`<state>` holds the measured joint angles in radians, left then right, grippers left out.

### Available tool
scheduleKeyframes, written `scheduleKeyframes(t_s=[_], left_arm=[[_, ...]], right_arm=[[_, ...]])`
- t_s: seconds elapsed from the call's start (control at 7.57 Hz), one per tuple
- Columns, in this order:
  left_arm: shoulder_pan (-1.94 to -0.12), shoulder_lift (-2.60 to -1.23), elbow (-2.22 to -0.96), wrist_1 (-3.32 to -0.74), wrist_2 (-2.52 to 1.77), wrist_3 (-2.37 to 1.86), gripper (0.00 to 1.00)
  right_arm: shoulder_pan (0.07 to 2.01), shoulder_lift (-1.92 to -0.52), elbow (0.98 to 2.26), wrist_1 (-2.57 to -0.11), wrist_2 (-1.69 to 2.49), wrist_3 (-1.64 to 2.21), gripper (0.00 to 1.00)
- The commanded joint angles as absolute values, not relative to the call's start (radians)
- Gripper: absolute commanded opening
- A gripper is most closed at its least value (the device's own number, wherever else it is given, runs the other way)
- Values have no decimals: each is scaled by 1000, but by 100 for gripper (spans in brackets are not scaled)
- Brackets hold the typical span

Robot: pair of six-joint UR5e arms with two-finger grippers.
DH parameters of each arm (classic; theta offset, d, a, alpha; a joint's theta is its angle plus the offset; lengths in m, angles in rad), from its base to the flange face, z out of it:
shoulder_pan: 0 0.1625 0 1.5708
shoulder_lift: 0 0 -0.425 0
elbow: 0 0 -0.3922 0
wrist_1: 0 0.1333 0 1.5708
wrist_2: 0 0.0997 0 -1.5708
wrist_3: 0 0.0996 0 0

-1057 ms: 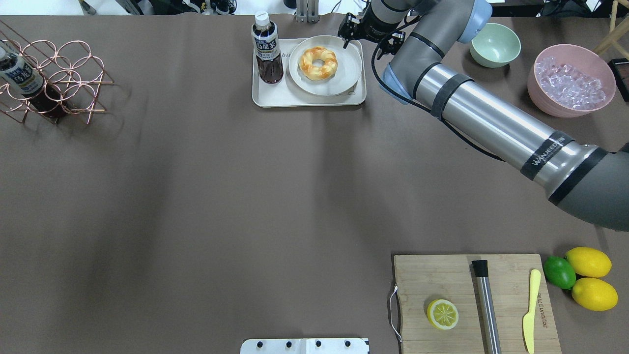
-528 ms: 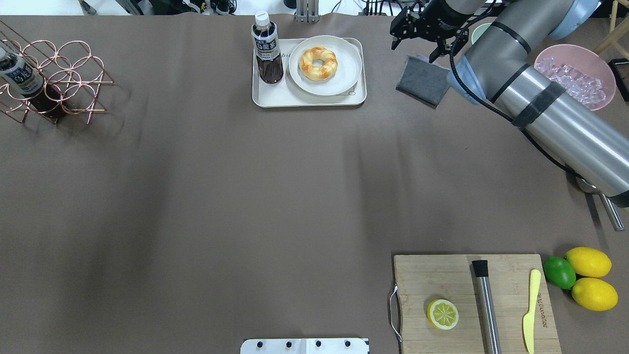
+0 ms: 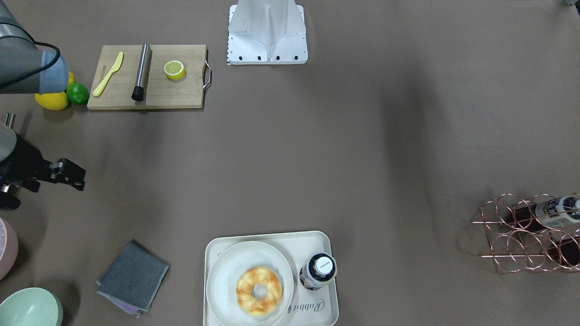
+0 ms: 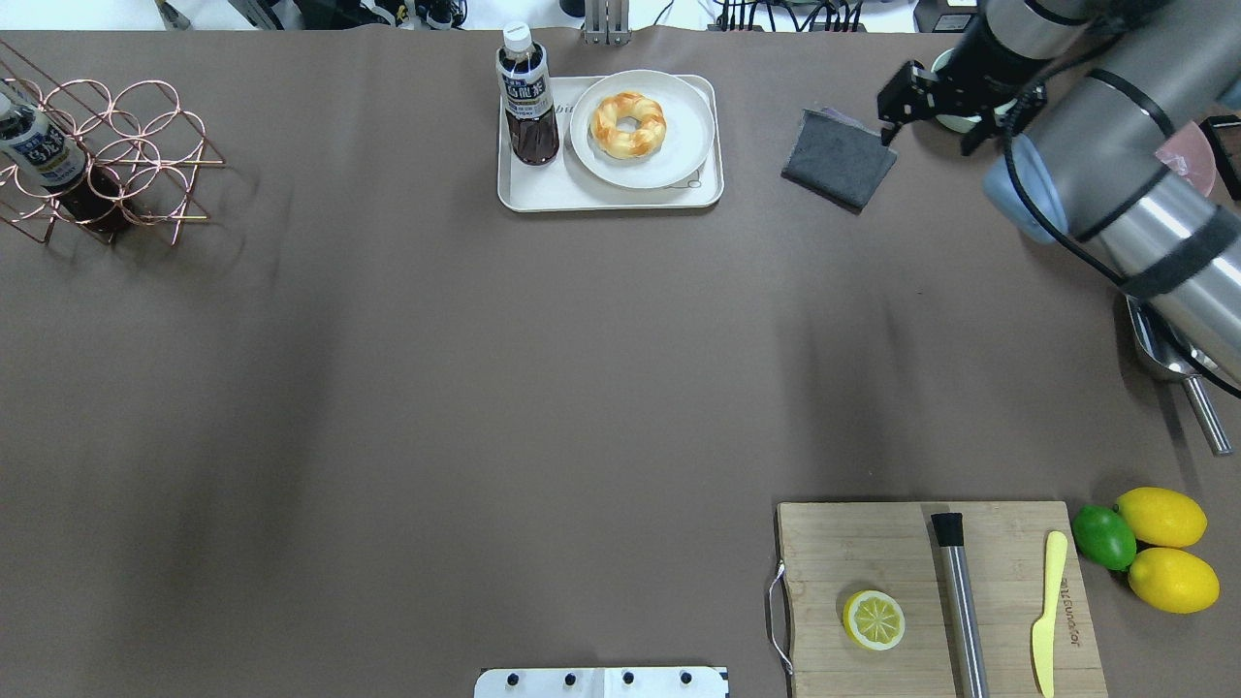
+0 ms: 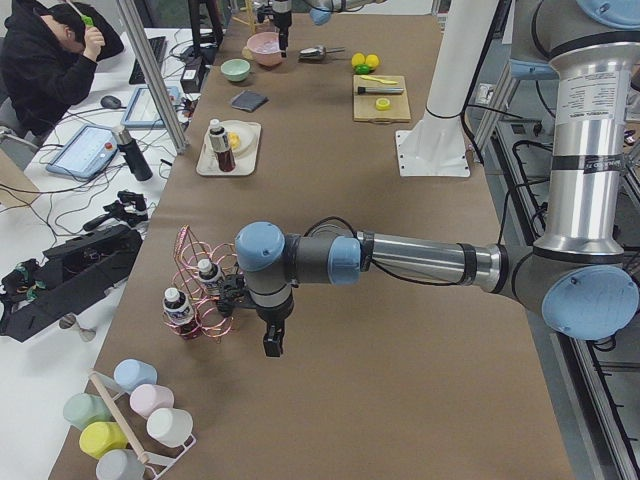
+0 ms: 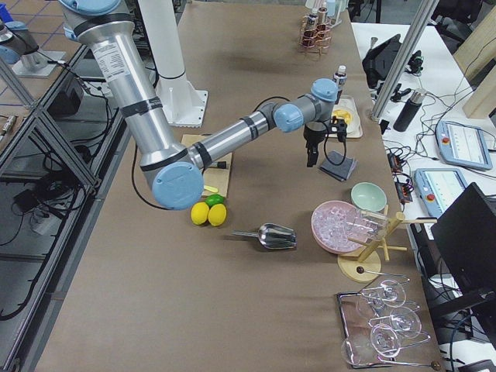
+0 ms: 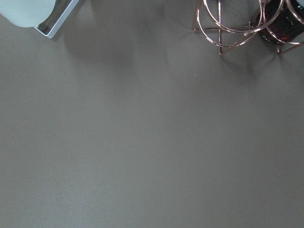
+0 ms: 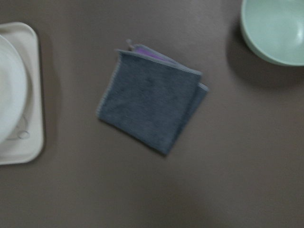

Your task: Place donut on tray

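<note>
Twisted golden donut (image 4: pixel 628 124) on round white plate (image 4: pixel 684 145) on cream rounded tray (image 4: pixel 543 190), far side. Right gripper (image 3: pixel 77 178) spread, empty, near folded grey cloth (image 4: pixel 839 160). Left gripper (image 5: pixel 272 345): empty, near wire bottle rack.

donut (image 4: pixel 628 124) on plate (image 4: pixel 684 147), plate on tray (image 4: pixel 543 186)

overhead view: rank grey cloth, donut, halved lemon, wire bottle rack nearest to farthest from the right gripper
From the right gripper:
1. grey cloth, right beside it
2. donut, on the plate
3. halved lemon, on the cutting board
4. wire bottle rack, far left
</note>
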<state>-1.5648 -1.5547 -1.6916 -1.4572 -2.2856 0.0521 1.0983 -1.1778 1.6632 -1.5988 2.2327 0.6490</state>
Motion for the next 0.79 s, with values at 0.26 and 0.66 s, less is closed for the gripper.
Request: scheduleKeyframes(t_s=[0.26, 0.66], left_arm=[[-1565, -1562, -1692, -1459, -2286, 52, 98], [-1565, -1565, -1689, -1456, -2284, 54, 98]], right_arm=[[1283, -1567, 1763, -1629, 2233, 215, 100], [1398, -1620, 1646, -1621, 2233, 119, 100]])
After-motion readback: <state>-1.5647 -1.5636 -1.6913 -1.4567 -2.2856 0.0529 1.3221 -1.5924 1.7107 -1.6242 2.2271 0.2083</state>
